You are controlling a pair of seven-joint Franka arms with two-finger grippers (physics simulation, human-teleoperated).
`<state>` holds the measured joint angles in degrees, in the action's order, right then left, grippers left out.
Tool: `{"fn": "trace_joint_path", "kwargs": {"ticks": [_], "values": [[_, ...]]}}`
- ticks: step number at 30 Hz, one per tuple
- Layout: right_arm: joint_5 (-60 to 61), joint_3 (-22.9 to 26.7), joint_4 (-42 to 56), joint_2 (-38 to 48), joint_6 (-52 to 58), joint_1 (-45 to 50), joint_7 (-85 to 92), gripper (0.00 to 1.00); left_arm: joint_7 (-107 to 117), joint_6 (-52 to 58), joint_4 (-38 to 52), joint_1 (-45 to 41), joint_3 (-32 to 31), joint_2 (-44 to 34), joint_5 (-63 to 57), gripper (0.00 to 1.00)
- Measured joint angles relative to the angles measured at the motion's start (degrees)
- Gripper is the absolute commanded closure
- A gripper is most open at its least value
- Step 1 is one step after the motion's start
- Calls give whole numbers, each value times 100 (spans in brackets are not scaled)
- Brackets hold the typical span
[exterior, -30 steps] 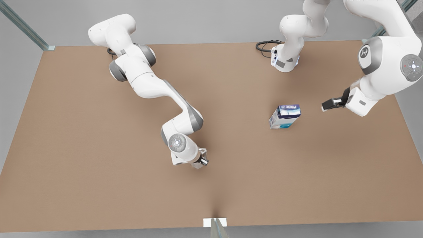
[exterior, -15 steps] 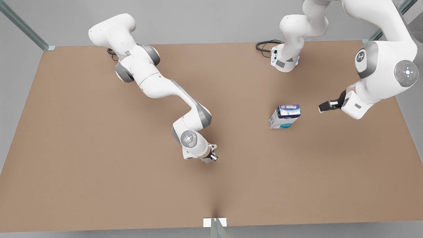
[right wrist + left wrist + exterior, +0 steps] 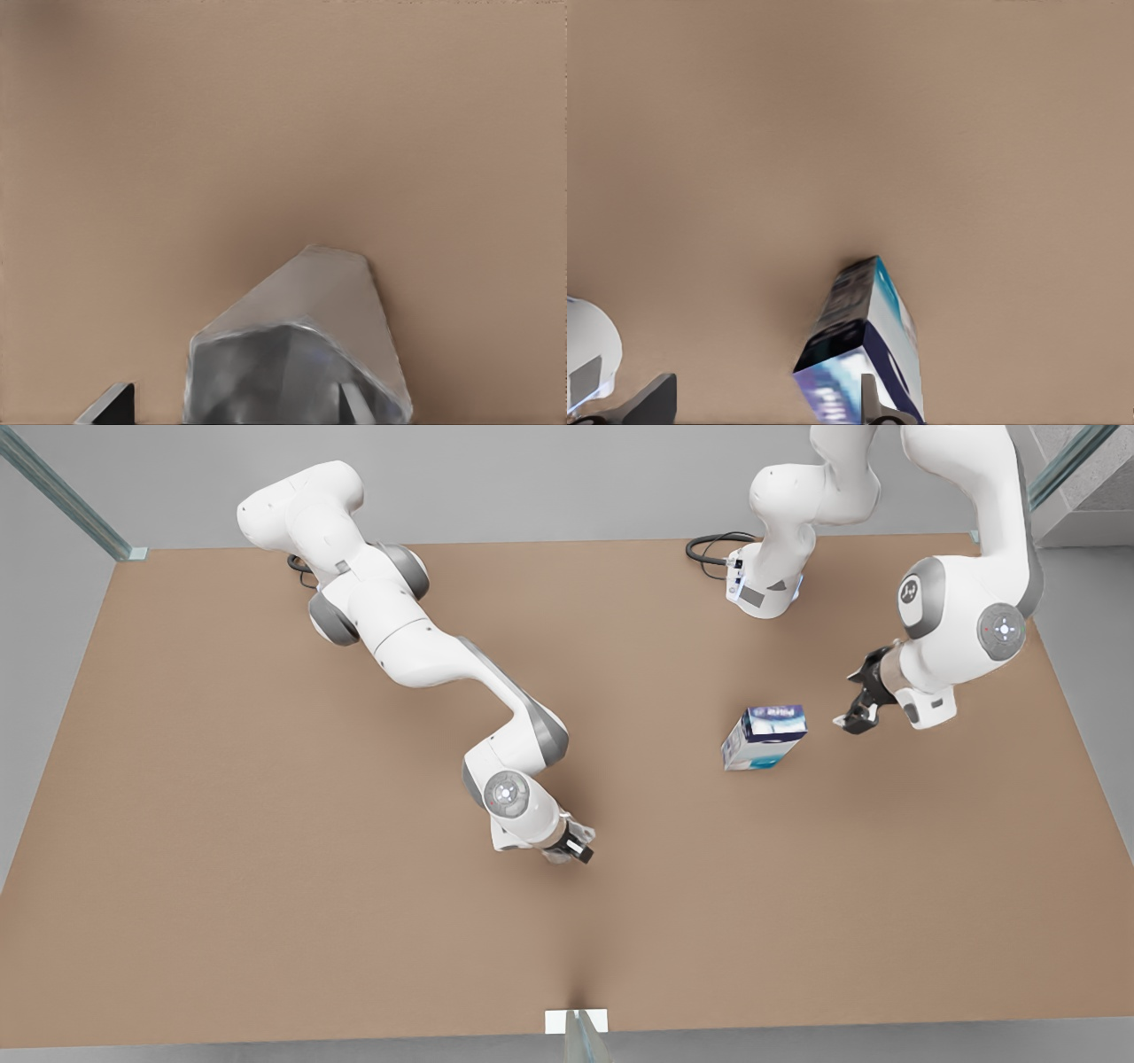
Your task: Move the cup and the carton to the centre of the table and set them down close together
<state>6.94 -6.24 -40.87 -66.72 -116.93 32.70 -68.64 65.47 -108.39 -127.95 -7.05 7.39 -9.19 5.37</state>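
Brown table (image 3: 266, 797), front view: carton (image 3: 764, 737) stands right of centre; left gripper (image 3: 858, 707) has swung closer, fingers spread. Right gripper (image 3: 574, 850) near centre, fingers open, cup (image 3: 558, 854) released. Left wrist view: carton (image 3: 864, 350) just ahead, ungrasped. Right wrist view: cup (image 3: 301, 354) between fingers; carton pickup likely next.

The carton (image 3: 764, 737) stands on the worktop (image 3: 266, 797), just beside the left pincer (image 3: 857, 707), toward the front view's left of it. The cup (image 3: 301, 363) sits between the right pincer's (image 3: 578, 849) fingers, well apart from the carton, nearer the worktop's middle.
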Motion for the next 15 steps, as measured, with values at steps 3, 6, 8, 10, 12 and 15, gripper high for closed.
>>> {"fn": "trace_joint_path", "kwargs": {"ticks": [3, 6, 8, 10, 12, 15], "values": [[0, -7, 0, 9, 6, -9, 0, 0, 151, -701, -376, 11, -1, -42, 142, 0], [21, -75, 7, 88, 1, -58, -35, 0, 340, -903, -728, -13, -14, -225, 447, 0], [183, -281, -10, 452, 98, -332, 5, 0, 601, -915, -866, -241, -48, -272, 608, 0], [261, -346, -92, 1127, 1006, -785, 989, 0, 607, -1268, -943, -242, -58, -256, 762, 0], [-32, -295, -1821, 2604, 1864, -1774, 3494, 0, 599, -1421, -960, -307, -62, -233, 927, 0], [-324, -289, -3723, 4151, 2213, -3425, 6112, 0, 513, -1576, -1023, -310, -58, -155, 1118, 0]]}}
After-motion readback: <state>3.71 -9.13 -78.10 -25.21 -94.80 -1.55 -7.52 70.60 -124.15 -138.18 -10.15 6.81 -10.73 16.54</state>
